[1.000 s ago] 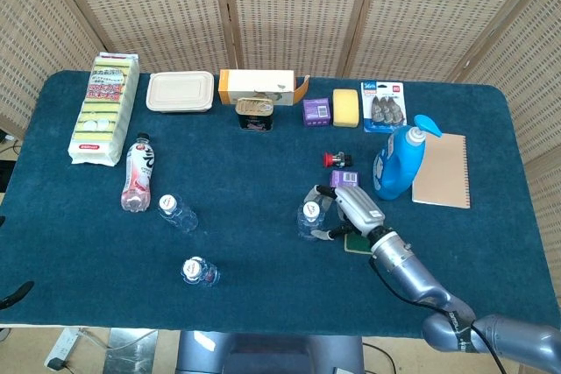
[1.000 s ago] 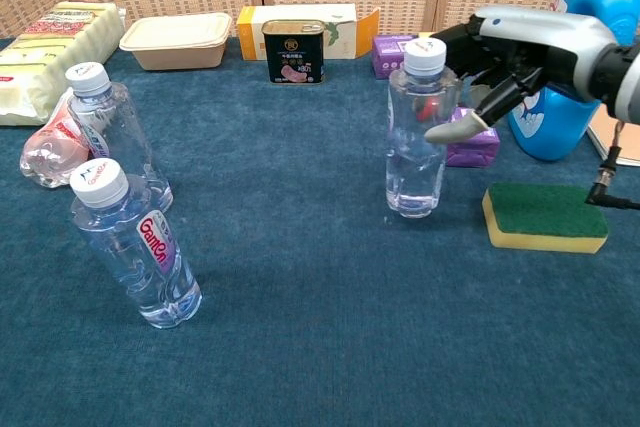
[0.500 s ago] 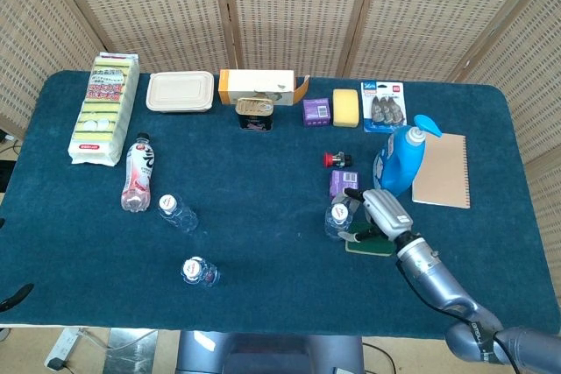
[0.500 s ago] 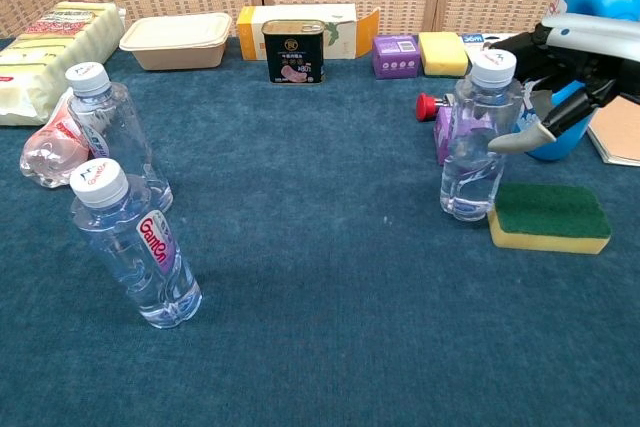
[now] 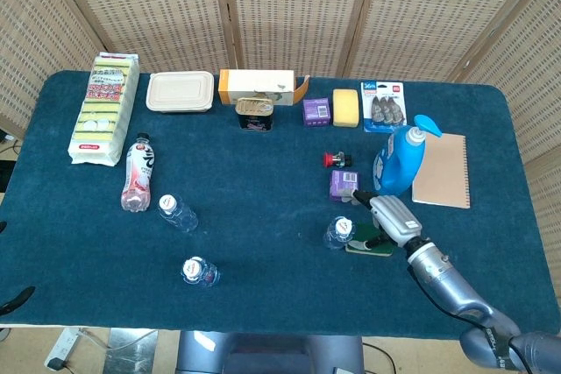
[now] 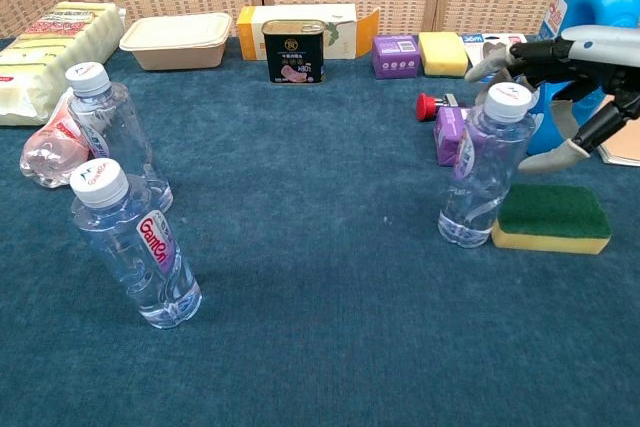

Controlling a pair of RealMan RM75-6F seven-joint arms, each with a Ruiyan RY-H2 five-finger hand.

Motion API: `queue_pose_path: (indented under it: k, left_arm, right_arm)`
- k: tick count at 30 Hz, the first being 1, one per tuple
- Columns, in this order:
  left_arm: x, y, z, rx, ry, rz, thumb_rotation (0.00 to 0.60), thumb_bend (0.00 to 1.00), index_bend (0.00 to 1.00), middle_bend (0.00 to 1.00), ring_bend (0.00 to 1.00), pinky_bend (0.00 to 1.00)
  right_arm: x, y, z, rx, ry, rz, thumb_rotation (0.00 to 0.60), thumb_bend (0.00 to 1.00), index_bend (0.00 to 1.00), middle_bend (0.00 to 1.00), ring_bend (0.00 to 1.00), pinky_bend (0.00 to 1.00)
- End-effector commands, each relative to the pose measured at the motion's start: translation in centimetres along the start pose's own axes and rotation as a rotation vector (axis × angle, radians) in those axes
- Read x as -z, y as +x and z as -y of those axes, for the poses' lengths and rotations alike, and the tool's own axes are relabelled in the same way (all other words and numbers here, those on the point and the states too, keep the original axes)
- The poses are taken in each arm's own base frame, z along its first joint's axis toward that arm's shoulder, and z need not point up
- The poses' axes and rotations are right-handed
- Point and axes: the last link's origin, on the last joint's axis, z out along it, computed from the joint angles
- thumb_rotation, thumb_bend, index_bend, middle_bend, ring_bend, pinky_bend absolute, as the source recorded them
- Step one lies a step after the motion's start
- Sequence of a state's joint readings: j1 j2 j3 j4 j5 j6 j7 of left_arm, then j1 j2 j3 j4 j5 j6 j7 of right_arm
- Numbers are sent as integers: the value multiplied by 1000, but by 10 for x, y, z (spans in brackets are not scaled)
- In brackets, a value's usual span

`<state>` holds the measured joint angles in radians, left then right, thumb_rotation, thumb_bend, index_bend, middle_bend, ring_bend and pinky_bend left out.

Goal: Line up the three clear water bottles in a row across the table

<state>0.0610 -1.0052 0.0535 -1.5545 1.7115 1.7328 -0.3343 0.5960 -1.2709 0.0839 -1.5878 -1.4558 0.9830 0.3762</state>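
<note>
Two clear water bottles stand at the left: one (image 5: 177, 213) (image 6: 112, 137) further back, one (image 5: 200, 271) (image 6: 135, 247) nearer the front edge. The third clear bottle (image 5: 337, 233) (image 6: 485, 169) is right of centre, tilted to the right, its base against a green-topped sponge (image 5: 368, 243) (image 6: 550, 217). My right hand (image 5: 390, 219) (image 6: 565, 72) hovers just right of that bottle's cap. Its fingers are spread and a small gap separates them from the bottle. My left hand barely shows, at the far left edge of the head view.
A pink-labelled bottle (image 5: 138, 177) (image 6: 45, 152) lies beside the left bottles. A blue detergent bottle (image 5: 399, 159), notebook (image 5: 443, 171), purple box (image 5: 344, 185) and red-capped item (image 5: 335, 159) crowd the area behind my right hand. Boxes, a tin (image 5: 254, 114) and sponge packs line the far edge.
My right hand carried the third bottle rightward and nearer the front, put it down against the sponge, and let go. The bottle now leans right. The left bottles stayed put.
</note>
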Motion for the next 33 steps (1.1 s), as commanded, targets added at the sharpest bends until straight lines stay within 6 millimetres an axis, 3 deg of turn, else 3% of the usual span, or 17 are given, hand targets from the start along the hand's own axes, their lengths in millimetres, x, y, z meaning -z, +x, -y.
queue_pose_path:
  k: [1,9,13,17,23,33]
  left_arm:
    - [0,0,0,0,-2,2,600,153,0,0,0,96]
    - [0,0,0,6,-6,5,600,154,0,0,0,96]
    - [-3,-1,0,11,-22,11,600,153,0,0,0,96]
    - [-10,-6,-1,18,-56,35,600,153,0,0,0,96]
    - [-21,-17,-4,39,-119,109,600,152,0,0,0,96]
    - [-35,-39,-11,141,-293,297,600,141,0,0,0,97]
  right_arm:
    - [3,2,0,-2,4,3,600,167,112,192,224,584]
    - [23,17,3,-13,24,-33,600,159,101,160,197,560]
    - [47,33,3,23,20,-64,600,145,91,134,173,522]
    - [73,45,-3,95,-8,-110,600,111,79,100,126,411]
    - [105,47,-14,194,-57,-178,600,38,71,61,51,296]
    - [172,37,-29,215,-154,-293,600,28,70,59,48,281]
